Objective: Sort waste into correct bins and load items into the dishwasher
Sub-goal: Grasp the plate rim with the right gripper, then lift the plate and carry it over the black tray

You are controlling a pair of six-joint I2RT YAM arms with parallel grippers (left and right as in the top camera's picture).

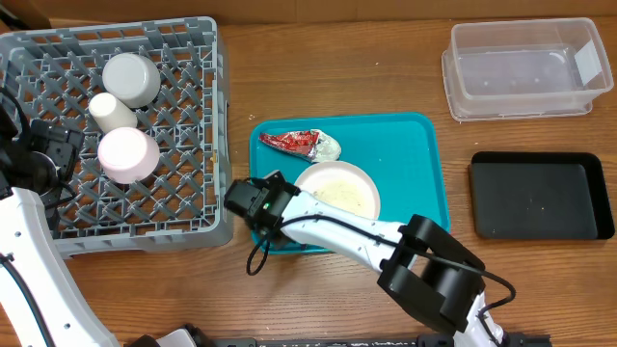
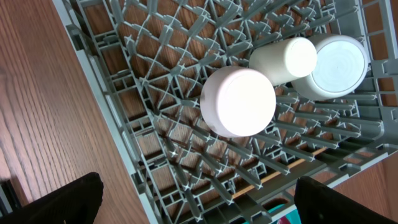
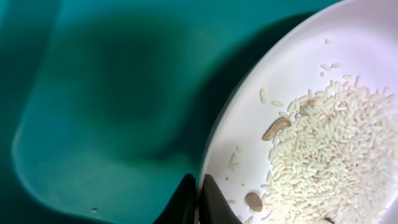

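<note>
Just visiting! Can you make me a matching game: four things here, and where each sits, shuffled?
1 crumpled red foil wrapper
2 small pinkish-white bowl
3 loose white rice grains
4 clear plastic rectangular tub

A on the large round white plate
B on the wooden table, near the black tray
C in the grey plastic lattice dish rack
D on the teal serving tray, beside the plate

Pairs: 1-D, 2-C, 3-A, 4-B
</note>
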